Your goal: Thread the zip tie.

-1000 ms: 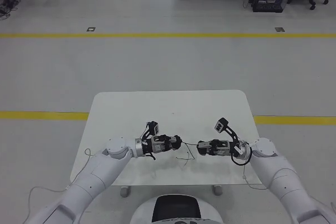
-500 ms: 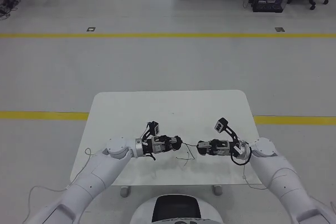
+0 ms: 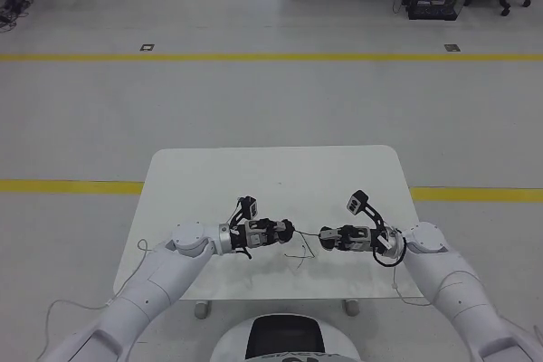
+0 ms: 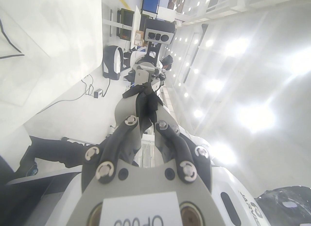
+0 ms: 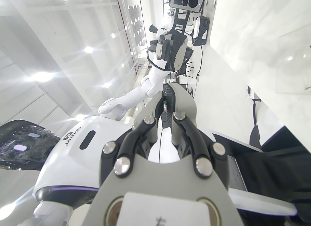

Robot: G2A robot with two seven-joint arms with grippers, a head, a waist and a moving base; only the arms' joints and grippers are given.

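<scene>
A white table [image 3: 208,181] stands on a pale floor [image 3: 271,100] crossed by yellow lines, and above its near half the two arms face each other. The left gripper [image 3: 290,228] and right gripper [image 3: 323,237] are near but apart, each with fingers pressed almost together, seemingly pinching one end of the thin dark zip tie [image 3: 305,237]. The tie spans the gap and sags in a loop (which end is the head I cannot tell). The step appears to be handing the tie from left to right; next comes the left gripper's opening.
</scene>
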